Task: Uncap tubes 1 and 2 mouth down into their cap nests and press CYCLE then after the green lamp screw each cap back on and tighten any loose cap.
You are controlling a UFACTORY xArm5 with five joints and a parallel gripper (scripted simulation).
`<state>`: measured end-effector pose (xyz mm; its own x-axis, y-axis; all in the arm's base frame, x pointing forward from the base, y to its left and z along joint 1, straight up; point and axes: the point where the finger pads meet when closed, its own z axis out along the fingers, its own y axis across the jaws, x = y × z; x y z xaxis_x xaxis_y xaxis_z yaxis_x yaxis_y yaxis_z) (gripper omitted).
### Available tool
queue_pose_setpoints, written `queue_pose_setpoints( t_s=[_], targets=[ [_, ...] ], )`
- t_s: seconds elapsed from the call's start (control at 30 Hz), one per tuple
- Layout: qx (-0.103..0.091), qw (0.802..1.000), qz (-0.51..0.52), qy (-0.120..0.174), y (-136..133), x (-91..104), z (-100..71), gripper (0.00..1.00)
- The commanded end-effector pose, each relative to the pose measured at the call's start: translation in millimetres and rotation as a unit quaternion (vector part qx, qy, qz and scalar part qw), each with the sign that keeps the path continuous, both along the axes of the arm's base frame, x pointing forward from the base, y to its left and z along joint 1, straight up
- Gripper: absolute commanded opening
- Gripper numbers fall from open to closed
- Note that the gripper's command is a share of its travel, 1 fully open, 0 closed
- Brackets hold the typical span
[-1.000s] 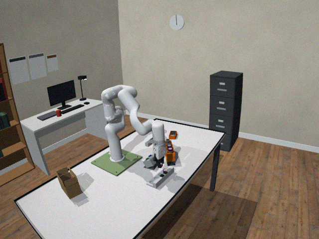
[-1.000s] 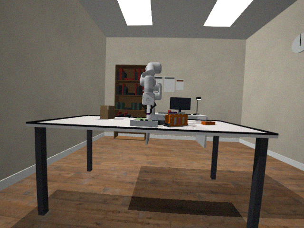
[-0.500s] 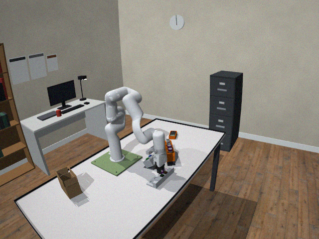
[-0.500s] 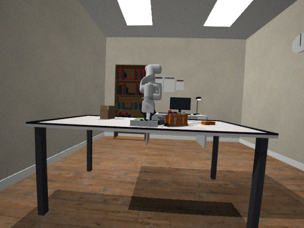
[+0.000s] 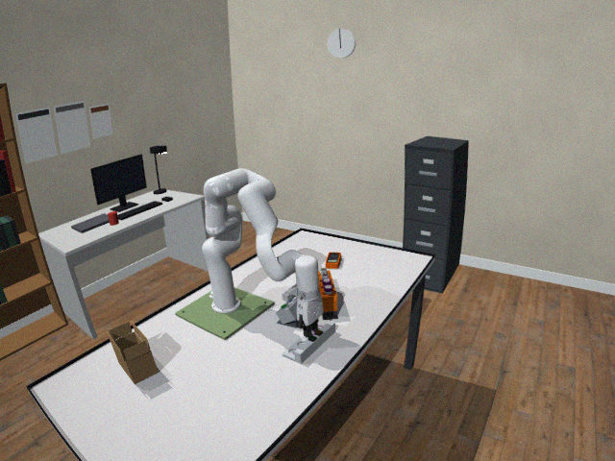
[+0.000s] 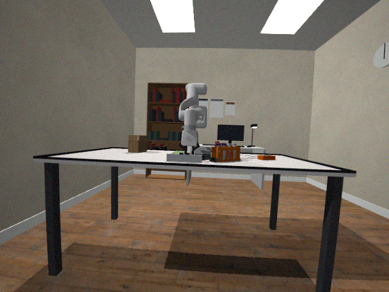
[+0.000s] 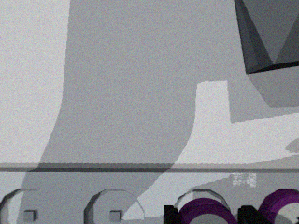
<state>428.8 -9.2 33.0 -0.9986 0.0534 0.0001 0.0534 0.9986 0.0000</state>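
A purple cap [image 7: 206, 212] is being gripped by the partly closed gripper [image 5: 310, 331], held low over the grey cap tray [image 5: 298, 352], likely for seating in its nest. To the right another purple cap [image 7: 285, 205] is already lying in the tray.

Cap tray [image 5: 308, 349] on table [image 5: 209, 406] before decapping station [image 5: 328, 298]; key housing [image 5: 289, 309] beside both; cardboard box [image 5: 133, 350] well apart.

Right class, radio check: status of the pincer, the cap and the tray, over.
Pincer shut on purple cap, low over cap tray. One cap already nested. Nothing blocking.
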Motion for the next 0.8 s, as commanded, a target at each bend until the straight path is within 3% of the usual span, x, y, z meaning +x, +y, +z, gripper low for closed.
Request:
queue_pose_setpoints(
  t_s=[0.0, 0.77],
  targets=[
    [-0.004, 1.000, 0.000, -0.002, 0.0, 1.3, 0.9, 0.00],
    [-0.004, 1.000, 0.000, -0.002, -0.1, -0.7, -1.3, 0.00]
  ],
)
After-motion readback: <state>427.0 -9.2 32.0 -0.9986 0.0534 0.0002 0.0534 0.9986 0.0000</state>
